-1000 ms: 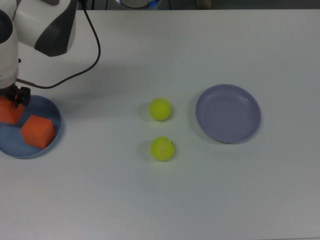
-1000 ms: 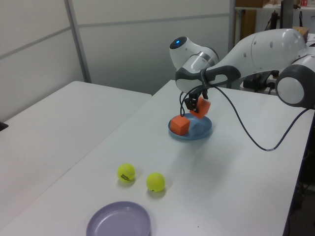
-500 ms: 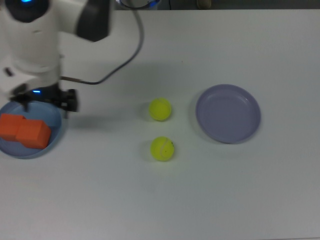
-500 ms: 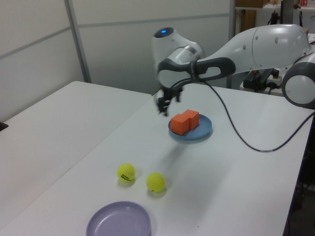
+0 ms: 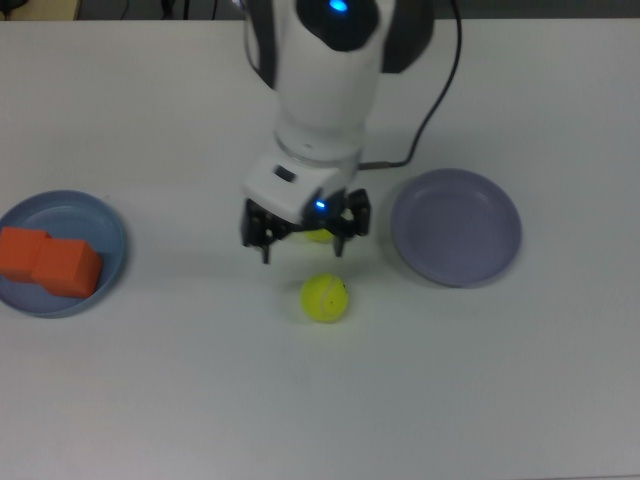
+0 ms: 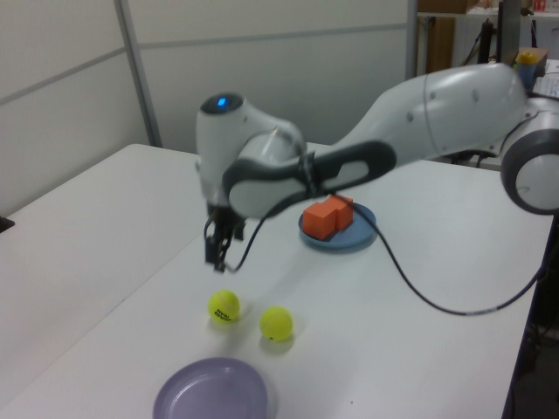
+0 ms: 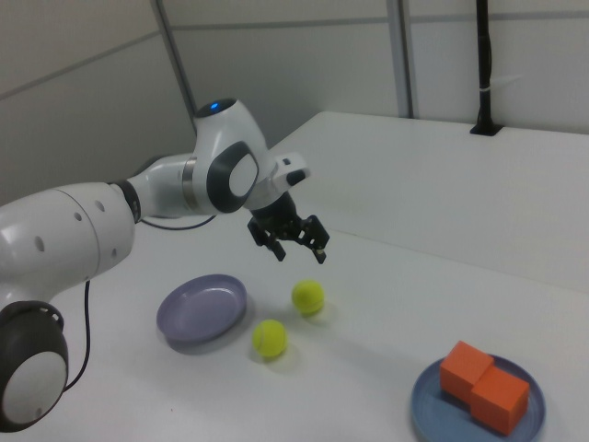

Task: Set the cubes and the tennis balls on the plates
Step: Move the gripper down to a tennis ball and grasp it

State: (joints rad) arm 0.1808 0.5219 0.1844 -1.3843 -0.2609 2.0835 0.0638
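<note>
Two orange cubes (image 5: 68,269) (image 5: 20,251) lie side by side on the light blue plate (image 5: 75,213) at the top view's left edge. The lavender plate (image 5: 456,227) sits bare at the top view's right. Between the plates lie two tennis balls: one (image 5: 325,298) in plain sight, the other (image 5: 320,237) mostly hidden under my gripper (image 5: 302,240). The gripper hangs open just above that ball with nothing between its fingers. In the right view the gripper (image 7: 299,250) hovers over the farther ball (image 7: 308,296), and the cubes (image 7: 481,384) rest on the blue plate (image 7: 431,407).
The white table (image 5: 480,380) also carries a black stand at its far edge in the right view. A black cable (image 5: 432,100) runs from the arm across the top view's upper middle. In the left view the arm (image 6: 419,113) reaches over the blue plate (image 6: 360,234), with grey wall panels behind the table.
The gripper let go of the second cube on the blue plate, opened, and swung across the top view from the far left to above the upper tennis ball.
</note>
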